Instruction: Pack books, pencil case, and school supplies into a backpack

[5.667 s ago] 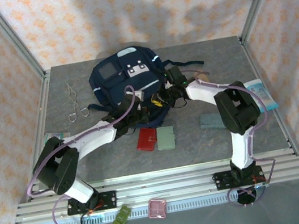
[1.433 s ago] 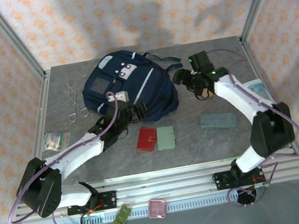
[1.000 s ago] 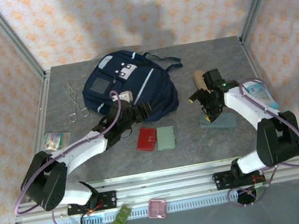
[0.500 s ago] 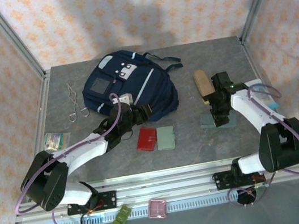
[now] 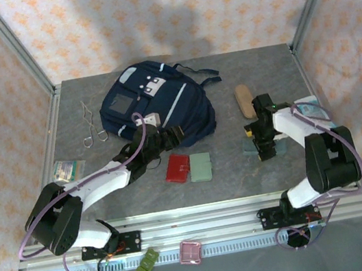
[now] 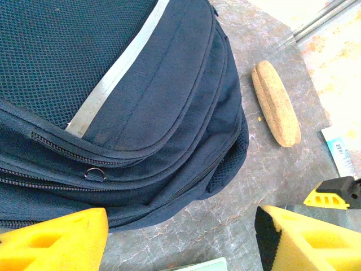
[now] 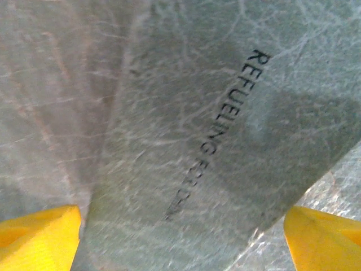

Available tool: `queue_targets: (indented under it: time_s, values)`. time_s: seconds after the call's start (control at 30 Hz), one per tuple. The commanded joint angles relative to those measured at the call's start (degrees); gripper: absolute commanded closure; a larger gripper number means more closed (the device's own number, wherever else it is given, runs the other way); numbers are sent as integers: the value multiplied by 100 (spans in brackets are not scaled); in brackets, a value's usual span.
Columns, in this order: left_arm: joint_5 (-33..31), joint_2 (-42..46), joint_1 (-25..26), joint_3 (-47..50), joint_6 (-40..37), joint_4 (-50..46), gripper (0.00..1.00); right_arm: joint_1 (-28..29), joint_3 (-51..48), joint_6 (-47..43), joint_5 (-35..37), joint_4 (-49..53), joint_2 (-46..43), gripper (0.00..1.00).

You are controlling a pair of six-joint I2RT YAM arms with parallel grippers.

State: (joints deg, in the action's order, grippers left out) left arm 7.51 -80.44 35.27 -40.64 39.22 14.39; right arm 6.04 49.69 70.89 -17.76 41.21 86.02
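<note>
- The right pincer is set wide astride the slate-grey slab, right of the backpack, likely for grasping.
- The left pincer is poised parted, empty, at the backpack's edge.

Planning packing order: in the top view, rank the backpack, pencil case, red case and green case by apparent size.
1. Largest by far: the backpack.
2. The red case and green case look alike, so they are unranked.
3. The pencil case is longer but narrower than either, so its place against them is unsure.
</note>
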Motion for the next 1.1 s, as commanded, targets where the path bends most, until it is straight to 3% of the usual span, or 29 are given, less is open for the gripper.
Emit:
queue_targets:
  time_s: [0.0,0.17,0.37,0.63,0.83,1.07]
  values:
    - [-4,60,33,66,94,77,30,-41,-73,-6,166,-182,191,8]
    - [-13,64,33,16,81,5,30,-42,-55,-115,196,-454,426,15]
    - [-114,-68,33,-290,-64,-277,30,-33,-126,-426,137,-565,325,43]
    - [-357,-871,24,-1636,-796,-1280,30,148,-153,-1481,447,-753,-356,64]
    - [-602,-2013,26,-3209,-1622,-2536,29,363,97,-2276,592,-913,-962,65]
    - [-1707,-2848,180,-4255,-2457,-3468,28,532,469,-2803,612,-915,-1144,66]
